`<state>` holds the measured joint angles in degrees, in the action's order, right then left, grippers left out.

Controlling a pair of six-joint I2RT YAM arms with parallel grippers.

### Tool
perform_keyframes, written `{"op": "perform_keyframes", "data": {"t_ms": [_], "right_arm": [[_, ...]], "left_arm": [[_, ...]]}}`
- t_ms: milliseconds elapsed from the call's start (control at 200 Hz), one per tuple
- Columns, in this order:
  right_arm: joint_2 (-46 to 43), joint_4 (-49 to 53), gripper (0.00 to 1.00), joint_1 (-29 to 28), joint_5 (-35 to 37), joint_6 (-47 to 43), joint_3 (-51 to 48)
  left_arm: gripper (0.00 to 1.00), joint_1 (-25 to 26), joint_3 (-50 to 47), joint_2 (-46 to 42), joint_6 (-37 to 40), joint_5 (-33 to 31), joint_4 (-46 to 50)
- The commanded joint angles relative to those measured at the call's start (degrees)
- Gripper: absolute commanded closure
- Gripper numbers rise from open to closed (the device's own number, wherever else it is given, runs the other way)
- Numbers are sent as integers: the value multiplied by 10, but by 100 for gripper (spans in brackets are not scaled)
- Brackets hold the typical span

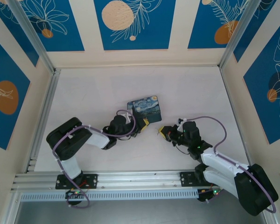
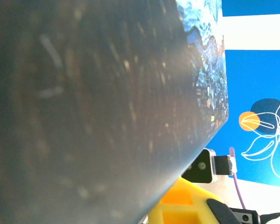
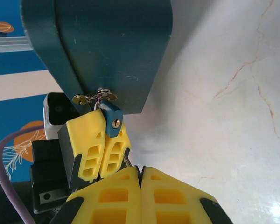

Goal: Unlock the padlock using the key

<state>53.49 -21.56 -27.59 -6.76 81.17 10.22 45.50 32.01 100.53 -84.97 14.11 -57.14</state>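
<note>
Two yellow-fingered grippers are facing each other near the middle of the pale marbled table (image 1: 93,88), and we are seeing a box (image 1: 144,108) just beyond them, its starry-night face turned upward. From the right wrist we are looking at the box's plain dark front. There the left gripper (image 3: 108,128) is pinching the small blue padlock between its nearly closed fingers. The padlock is hanging from the box's brass latch, and the key has not reached it yet. The right gripper (image 3: 140,173) is pressing its fingers together on the key, just short of the left gripper. We cannot tell whether the box is resting flat on the table. From the left wrist the box is looming close and blurred, its painted face showing along the right edge.
</note>
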Motion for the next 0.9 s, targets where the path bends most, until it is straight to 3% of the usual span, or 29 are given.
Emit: {"op": "perform_keyframes", "data": {"t_ms": [0, 895], "right_arm": [[12, -34, 100, -7, 35, 44, -9], [111, -99, 100, -55, 81, 99, 37]], "left_arm": [[100, 2, 3, 4, -24, -17, -58], [100, 12, 16, 30, -46, -36, -82]]}}
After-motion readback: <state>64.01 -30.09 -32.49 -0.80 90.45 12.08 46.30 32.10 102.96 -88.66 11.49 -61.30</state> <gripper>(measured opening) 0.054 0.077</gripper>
